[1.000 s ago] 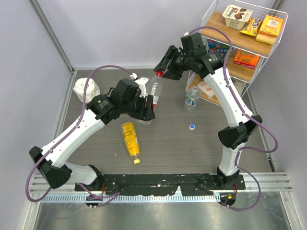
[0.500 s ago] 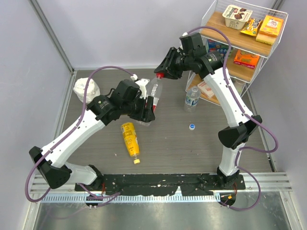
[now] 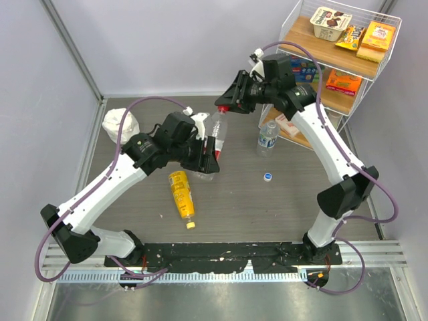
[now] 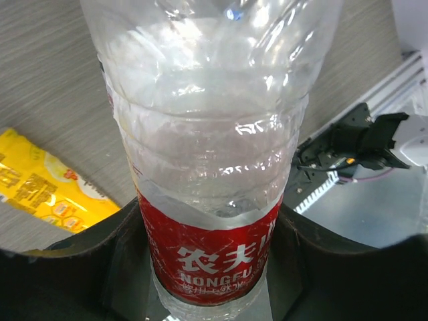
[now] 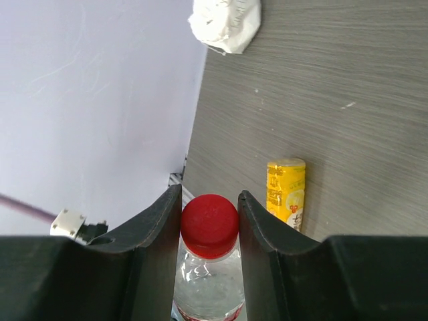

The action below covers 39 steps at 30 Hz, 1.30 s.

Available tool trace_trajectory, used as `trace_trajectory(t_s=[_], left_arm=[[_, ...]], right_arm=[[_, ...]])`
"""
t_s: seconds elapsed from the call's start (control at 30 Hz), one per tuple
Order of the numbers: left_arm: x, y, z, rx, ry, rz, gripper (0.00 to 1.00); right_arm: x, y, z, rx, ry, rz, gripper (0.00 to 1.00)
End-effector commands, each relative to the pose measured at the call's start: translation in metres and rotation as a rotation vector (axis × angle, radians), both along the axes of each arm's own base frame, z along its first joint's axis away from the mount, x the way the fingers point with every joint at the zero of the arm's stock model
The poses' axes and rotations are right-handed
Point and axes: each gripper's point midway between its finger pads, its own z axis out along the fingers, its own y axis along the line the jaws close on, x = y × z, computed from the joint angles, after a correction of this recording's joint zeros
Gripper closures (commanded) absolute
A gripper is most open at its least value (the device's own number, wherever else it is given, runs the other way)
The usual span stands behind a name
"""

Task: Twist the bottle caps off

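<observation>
A dark grey wood-grain table (image 3: pixel 267 214) sits in a corner of plain pale lilac walls (image 3: pixel 167 40). A slanting grey metal post (image 3: pixel 73 50) rises at the back left, and the light is even, with only soft shadows. At the back right stands a white wire rack (image 3: pixel 301 32) whose wooden shelves (image 3: pixel 349 100) carry snack boxes (image 3: pixel 378 35). A crumpled white wad (image 3: pixel 119 124) lies near the table's back left corner, and a black plate (image 3: pixel 221 253) and ribbed metal rail (image 3: pixel 221 297) run along the near edge.

Lying bottle (image 3: pixel 182 194) sits before the tall bottle (image 3: pixel 212 137), small bottle (image 3: pixel 267 137) right.
</observation>
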Motion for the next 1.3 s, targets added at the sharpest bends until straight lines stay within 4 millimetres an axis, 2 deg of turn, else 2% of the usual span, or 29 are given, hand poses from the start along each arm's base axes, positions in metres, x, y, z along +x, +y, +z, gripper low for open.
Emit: trace_trajectory(t_s=[0.0, 0.03, 0.07, 0.1, 0.13, 0.2, 0.23, 0.27, 0.3, 0.43, 0.6, 0.77, 0.83, 0.87, 0.9, 0.93, 0.97, 1.0, 1.07, 1.13, 1.17, 1.23, 1.27], left_arm=[[-0.005, -0.031, 0.048, -0.222, -0.046, -0.081, 0.61], [-0.007, -0.033, 0.051, -0.241, -0.043, -0.089, 0.62], [-0.011, -0.036, 0.055, -0.269, -0.039, -0.104, 0.63], [-0.013, -0.038, 0.059, -0.294, -0.039, -0.112, 0.63], [-0.016, -0.04, 0.065, -0.325, -0.046, -0.124, 0.64], [-0.022, -0.044, 0.074, -0.385, -0.048, -0.145, 0.65], [-0.026, -0.045, 0.08, -0.421, -0.044, -0.156, 0.66], [-0.028, -0.048, 0.083, -0.45, -0.039, -0.164, 0.66], [-0.032, -0.05, 0.083, -0.476, -0.027, -0.176, 0.67], [-0.041, -0.056, 0.098, -0.587, -0.014, -0.208, 0.68], [-0.039, -0.054, 0.099, -0.599, -0.018, -0.175, 0.7], [-0.037, -0.05, 0.089, -0.564, -0.011, -0.152, 0.7], [-0.037, -0.049, 0.085, -0.554, -0.011, -0.144, 0.7], [-0.036, -0.047, 0.084, -0.546, -0.013, -0.139, 0.7], [-0.037, -0.046, 0.083, -0.541, -0.012, -0.138, 0.7], [-0.038, -0.044, 0.081, -0.532, -0.013, -0.135, 0.7], [-0.038, -0.043, 0.078, -0.521, -0.008, -0.132, 0.7], [-0.038, -0.041, 0.077, -0.512, -0.013, -0.129, 0.7], [-0.038, -0.038, 0.071, -0.484, -0.013, -0.128, 0.7], [-0.037, -0.035, 0.064, -0.452, -0.013, -0.119, 0.7], [-0.036, -0.034, 0.061, -0.435, -0.012, -0.116, 0.7], [-0.034, -0.03, 0.054, -0.395, -0.016, -0.104, 0.7], [-0.033, -0.028, 0.05, -0.375, -0.017, -0.099, 0.7]], right_arm=[[-0.057, 0.004, 0.077, 0.256, -0.212, 0.258, 0.98], [-0.056, 0.005, 0.08, 0.296, -0.259, 0.274, 0.98], [-0.068, -0.003, 0.093, 0.347, -0.257, 0.295, 0.98], [-0.067, -0.004, 0.094, 0.378, -0.298, 0.306, 0.98], [-0.078, -0.01, 0.103, 0.415, -0.283, 0.328, 0.98], [-0.085, -0.015, 0.1, 0.475, -0.282, 0.371, 0.98], [-0.09, -0.016, 0.109, 0.502, -0.321, 0.396, 0.98], [-0.096, -0.019, 0.109, 0.526, -0.292, 0.416, 0.98], [-0.101, -0.023, 0.119, 0.545, -0.351, 0.433, 0.98], [-0.119, -0.033, 0.132, 0.624, -0.338, 0.499, 0.98], [-0.129, -0.036, 0.138, 0.623, -0.366, 0.553, 0.98], [-0.119, -0.041, 0.137, 0.591, -0.375, 0.501, 0.98], [-0.113, -0.043, 0.138, 0.577, -0.384, 0.469, 0.94], [-0.109, -0.045, 0.139, 0.574, -0.389, 0.447, 0.84], [-0.108, -0.045, 0.14, 0.566, -0.397, 0.439, 0.8], [-0.103, -0.047, 0.141, 0.558, -0.419, 0.421, 0.69], [-0.101, -0.048, 0.143, 0.553, -0.413, 0.404, 0.63], [-0.097, -0.049, 0.145, 0.547, -0.433, 0.387, 0.48], [-0.09, -0.05, 0.15, 0.529, -0.447, 0.348, 0.32], [-0.088, -0.05, 0.159, 0.531, -0.465, 0.325, 0.22], [-0.088, -0.051, 0.165, 0.532, -0.474, 0.317, 0.2], [-0.078, -0.052, 0.163, 0.498, -0.44, 0.268, 0.17], [-0.07, -0.053, 0.168, 0.46, -0.485, 0.234, 0.17]])
